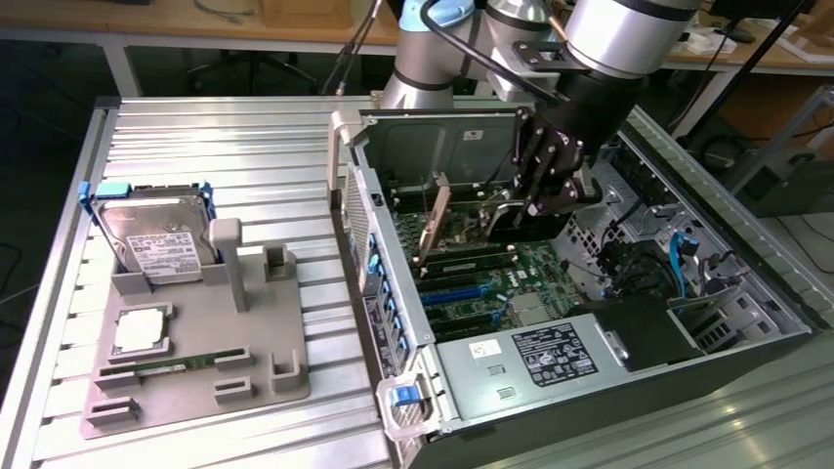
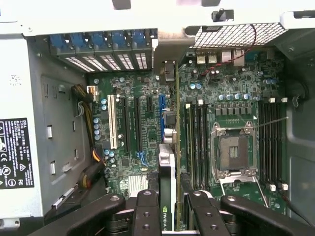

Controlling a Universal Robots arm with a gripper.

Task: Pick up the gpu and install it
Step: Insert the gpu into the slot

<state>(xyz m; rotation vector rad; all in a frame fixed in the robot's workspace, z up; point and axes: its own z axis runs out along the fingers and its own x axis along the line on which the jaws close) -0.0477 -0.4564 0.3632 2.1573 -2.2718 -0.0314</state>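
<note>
The gpu (image 1: 440,217) hangs on edge inside the open computer case (image 1: 729,244), metal bracket end toward the exterior view's left. My gripper (image 1: 524,203) is shut on it from above. In the wrist view the gpu (image 2: 168,162) shows edge-on between my black fingers (image 2: 146,209), with my gripper (image 2: 167,206) closed around its green-labelled fan side. The card runs over the motherboard (image 2: 147,128) between the expansion slots and the memory slots, beside a blue slot (image 2: 161,110). I cannot tell whether its lower edge touches a slot.
A grey fixture (image 1: 195,352) on the slatted table holds a silver hard drive (image 1: 150,239), a processor (image 1: 141,332) and a green memory stick (image 1: 170,366). Inside the case are the power supply (image 1: 548,352), the bare processor socket (image 2: 234,147) and blue slot latches (image 2: 98,42).
</note>
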